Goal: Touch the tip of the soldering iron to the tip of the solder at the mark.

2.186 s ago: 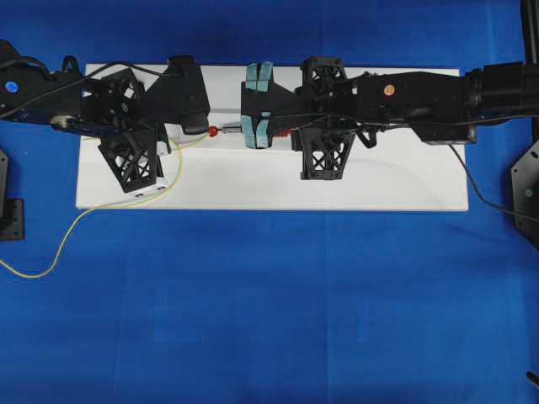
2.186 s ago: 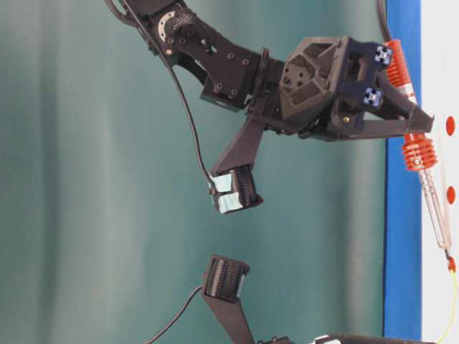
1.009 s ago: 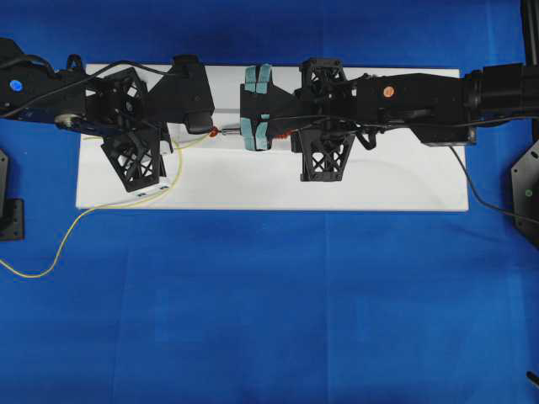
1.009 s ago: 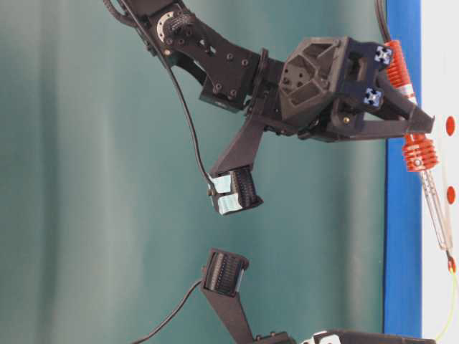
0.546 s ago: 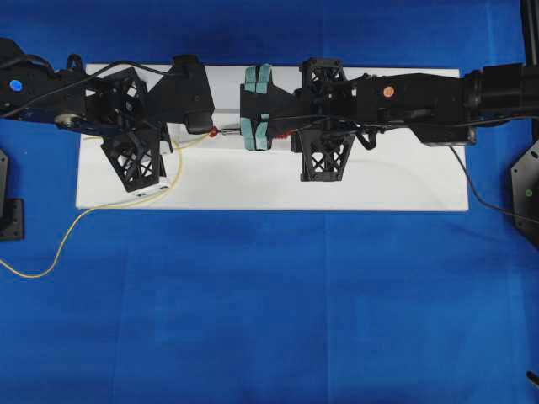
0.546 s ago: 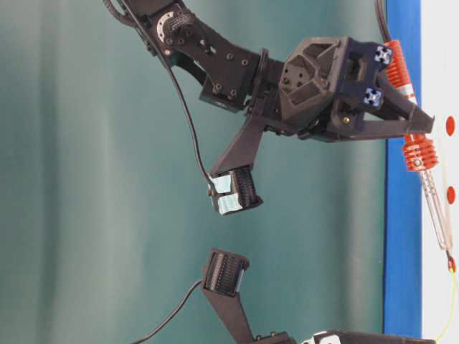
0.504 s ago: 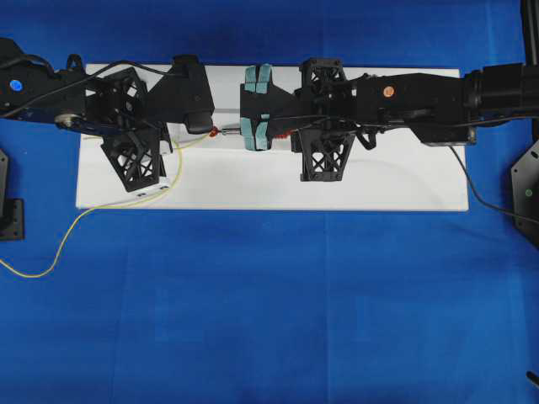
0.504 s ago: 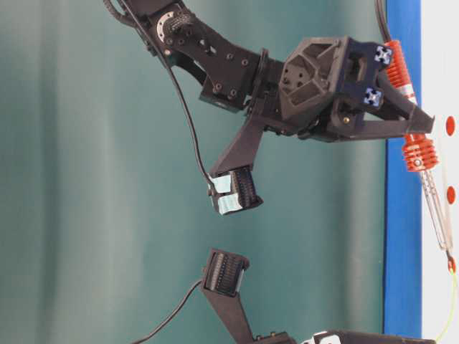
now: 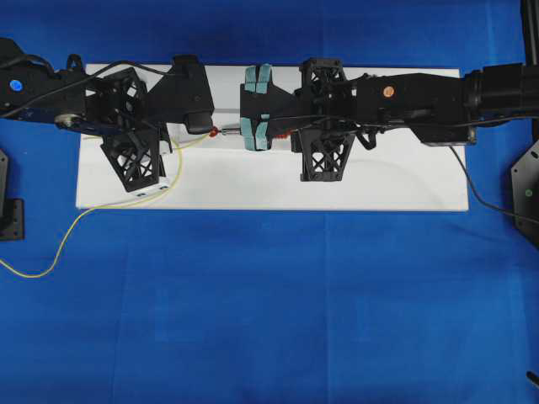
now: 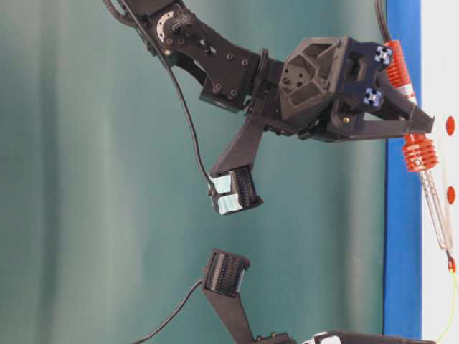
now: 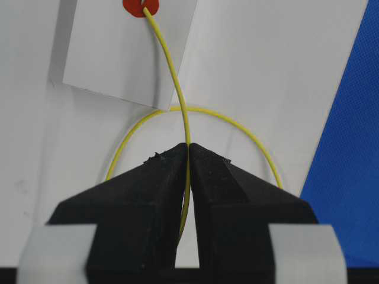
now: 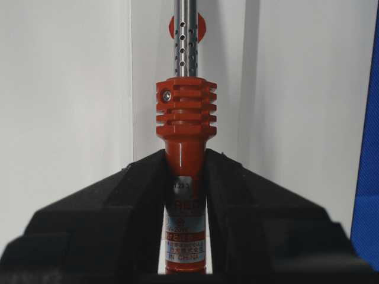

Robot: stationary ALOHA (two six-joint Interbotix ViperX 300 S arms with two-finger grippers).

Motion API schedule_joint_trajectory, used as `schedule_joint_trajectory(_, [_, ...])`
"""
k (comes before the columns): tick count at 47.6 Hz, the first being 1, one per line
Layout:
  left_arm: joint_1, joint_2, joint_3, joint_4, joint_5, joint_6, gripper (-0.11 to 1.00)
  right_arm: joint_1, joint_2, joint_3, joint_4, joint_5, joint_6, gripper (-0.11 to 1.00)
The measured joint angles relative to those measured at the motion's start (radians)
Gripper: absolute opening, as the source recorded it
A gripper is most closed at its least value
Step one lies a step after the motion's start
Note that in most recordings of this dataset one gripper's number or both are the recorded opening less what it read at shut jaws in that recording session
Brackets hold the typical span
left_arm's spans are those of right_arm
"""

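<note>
Seen from the left wrist, the left gripper [image 11: 188,148] is clamped on the solder [image 11: 175,89], its black jaws pinched together with the thin yellow wire running up between them. From the jaws the wire bends away to end on a red mark [image 11: 141,6] on the white board [image 11: 272,71]; a second loop of the same wire arcs across the board just past the jaws.

From the right wrist, the right gripper [image 12: 185,158] grips the iron [image 12: 185,127] by its orange-red handle, below the ribbed collar. The perforated silver shaft runs on away from the jaws, over another red mark [image 12: 198,26].

Overhead, both arms reach in from opposite ends of the board, which lies on a blue cloth [image 9: 278,311]. The side view shows the iron's dark tip [image 10: 449,256] meeting the solder's end at a red mark.
</note>
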Motion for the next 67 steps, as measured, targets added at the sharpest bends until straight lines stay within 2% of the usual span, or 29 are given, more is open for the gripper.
schedule_joint_trajectory(39, [0.000,-0.014,-0.009,0.000,0.018,0.000,0.01,0.002,0.000,0.000,0.000,0.000,0.000,0.06])
schedule_joint_trajectory(48, [-0.017,-0.100,-0.008,0.000,0.066,-0.008,0.01,0.002,0.000,0.000,0.000,0.000,0.000,0.06])
schedule_joint_trajectory(61, [-0.034,-0.291,0.055,0.000,0.081,-0.011,0.01,0.002,0.000,0.000,0.000,0.000,0.000,0.06])
schedule_joint_trajectory(67, [-0.034,-0.348,0.091,-0.002,0.078,-0.048,0.01,0.002,-0.002,0.000,0.000,0.000,0.000,0.06])
